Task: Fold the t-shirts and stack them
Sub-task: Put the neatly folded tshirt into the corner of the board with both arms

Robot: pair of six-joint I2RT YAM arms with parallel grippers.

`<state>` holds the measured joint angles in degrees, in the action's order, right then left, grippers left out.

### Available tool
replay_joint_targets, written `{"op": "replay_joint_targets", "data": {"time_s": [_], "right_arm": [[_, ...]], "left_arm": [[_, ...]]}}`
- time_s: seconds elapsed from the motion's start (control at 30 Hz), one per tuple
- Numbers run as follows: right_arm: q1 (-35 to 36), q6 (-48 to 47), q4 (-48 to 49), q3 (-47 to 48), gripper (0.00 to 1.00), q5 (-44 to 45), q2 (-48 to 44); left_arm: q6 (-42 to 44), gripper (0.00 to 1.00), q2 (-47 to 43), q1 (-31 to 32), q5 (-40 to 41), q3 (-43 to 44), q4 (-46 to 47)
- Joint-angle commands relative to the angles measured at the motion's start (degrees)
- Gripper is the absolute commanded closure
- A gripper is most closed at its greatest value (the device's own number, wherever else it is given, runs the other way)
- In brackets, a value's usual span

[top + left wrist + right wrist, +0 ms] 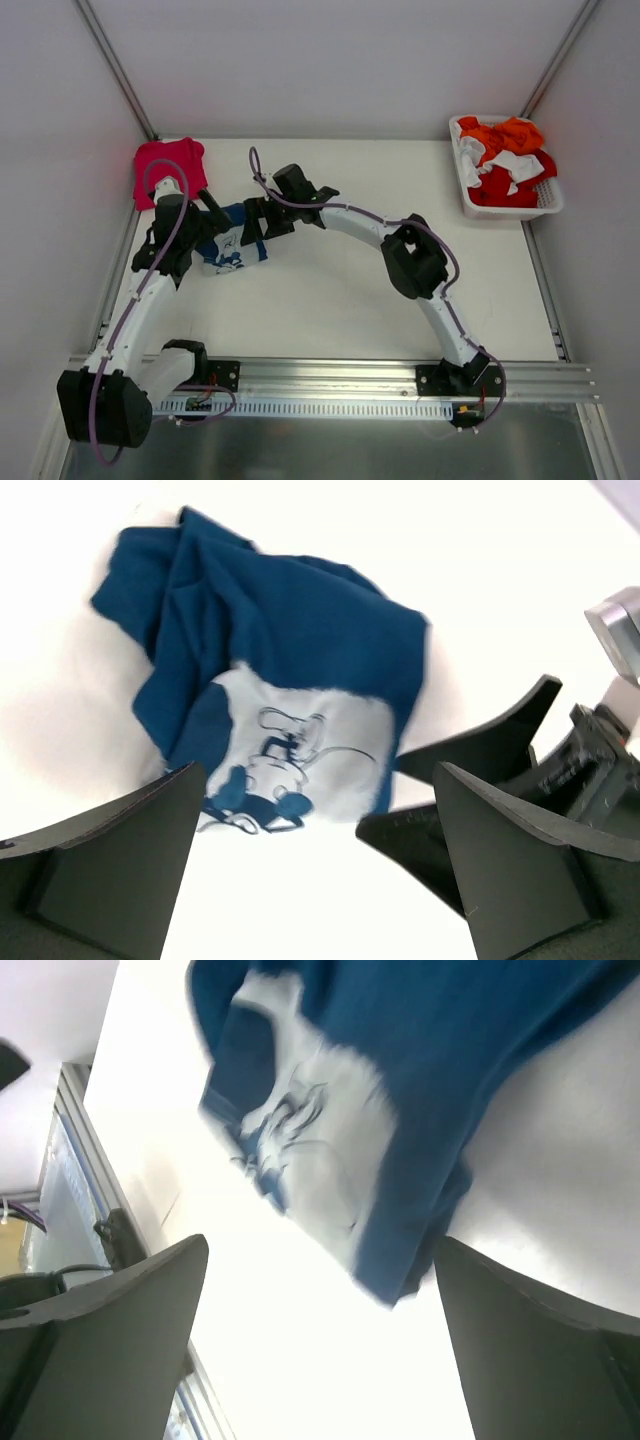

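A navy blue t-shirt [232, 248] with a white cartoon print lies bunched on the white table at the left, between my two grippers. In the left wrist view the blue shirt [290, 630] lies just ahead of my left gripper [320, 870], which is open and holds nothing. The right gripper's dark fingers [480, 755] show beside the shirt's right edge. In the right wrist view the shirt [430, 1070] lies in front of my open right gripper [320, 1360], its hem close to the right finger. The pinkish-red t-shirt [168, 165] sits folded at the back left corner. Seen from above, left gripper [215, 225] and right gripper [255, 222] hover over the blue shirt.
A white basket [505, 212] at the back right holds orange, white and red clothes. Metal rails run along the table's left, right and near edges. White walls close in the back and sides.
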<state>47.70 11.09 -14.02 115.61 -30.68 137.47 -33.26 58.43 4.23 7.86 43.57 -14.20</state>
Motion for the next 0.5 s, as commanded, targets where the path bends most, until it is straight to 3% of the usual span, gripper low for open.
{"op": "replay_joint_targets", "data": {"time_s": [0.0, 0.13, 0.47], "right_arm": [[1.07, -3.71, 3.89, -10.87, 0.01, 4.12, -13.88], [2.66, -5.11, 5.76, -19.45, 0.01, 10.54, -19.95], [4.68, -6.17, 3.48, -20.25, 0.01, 12.57, -22.16]], "left_arm": [[1.26, 0.01, -4.19, 1.92, -2.85, -0.15, -3.56], [2.93, 0.01, -8.24, 7.19, 1.54, -2.44, -3.56], [2.76, 0.01, -10.97, 7.55, -0.39, -2.88, -4.35]]}}
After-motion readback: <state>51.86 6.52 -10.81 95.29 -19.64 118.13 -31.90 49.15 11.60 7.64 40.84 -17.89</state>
